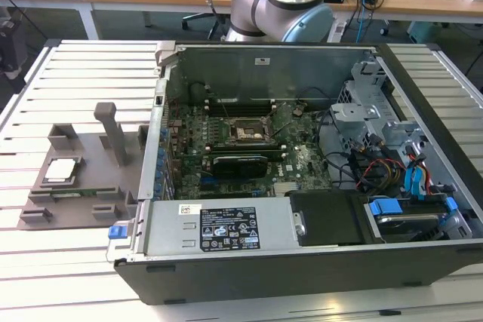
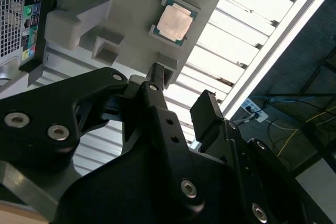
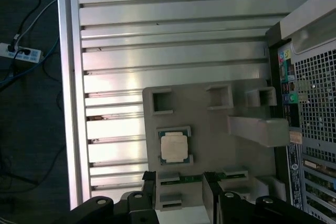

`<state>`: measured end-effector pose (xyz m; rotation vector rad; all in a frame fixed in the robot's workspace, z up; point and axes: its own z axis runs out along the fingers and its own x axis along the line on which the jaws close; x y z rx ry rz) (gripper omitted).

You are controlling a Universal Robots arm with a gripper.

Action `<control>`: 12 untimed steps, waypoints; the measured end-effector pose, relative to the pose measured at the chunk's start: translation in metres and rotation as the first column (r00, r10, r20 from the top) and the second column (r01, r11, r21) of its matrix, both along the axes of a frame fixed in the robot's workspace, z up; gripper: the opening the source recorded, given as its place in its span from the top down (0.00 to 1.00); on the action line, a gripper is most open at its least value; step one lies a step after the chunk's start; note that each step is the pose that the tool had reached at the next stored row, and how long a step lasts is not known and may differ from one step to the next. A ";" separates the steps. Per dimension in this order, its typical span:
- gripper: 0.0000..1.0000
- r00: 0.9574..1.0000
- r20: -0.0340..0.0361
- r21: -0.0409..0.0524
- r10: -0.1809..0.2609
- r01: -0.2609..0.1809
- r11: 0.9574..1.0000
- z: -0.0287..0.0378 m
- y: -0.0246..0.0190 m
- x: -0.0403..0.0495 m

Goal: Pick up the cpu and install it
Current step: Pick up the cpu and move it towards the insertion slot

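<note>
The cpu (image 1: pixel 60 171), a small square chip with a silvery top, lies flat in a recess of the grey holder block (image 1: pixel 90 152) on the slatted table, at the exterior view's left. In both wrist views my gripper (image 3: pixel 180 190) hangs well above that block, apart from the chip. Its black fingers (image 2: pixel 157 95) stand open with nothing between them. The cpu (image 3: pixel 173 147) sits just beyond the fingertips in the first wrist view, and the cpu (image 2: pixel 175 24) lies farther off in the second wrist view. The black square socket (image 1: pixel 243 130) sits on the motherboard inside the open computer case (image 1: pixel 264 52).
A tall grey post (image 1: pixel 113 130) and several raised blocks stand up from the holder. A long black card (image 1: pixel 241 162) lies below the socket. Drive cages and cables (image 1: pixel 392 148) crowd the case's right part. The arm's body (image 1: pixel 279 1) rises behind the case. The table's edge (image 3: pixel 68 103) runs past the holder.
</note>
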<state>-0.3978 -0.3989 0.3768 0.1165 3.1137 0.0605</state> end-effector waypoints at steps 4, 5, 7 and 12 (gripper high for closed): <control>0.52 1.000 0.000 0.000 0.000 0.000 1.000 -0.0021 0.0000 0.0001; 0.52 1.000 0.000 0.000 0.000 0.000 1.000 -0.0026 0.0000 0.0001; 0.52 1.000 0.000 0.000 0.000 0.000 1.000 -0.0053 0.0000 0.0004; 0.52 1.000 0.000 -0.005 0.000 0.000 1.000 -0.0159 0.0000 0.0038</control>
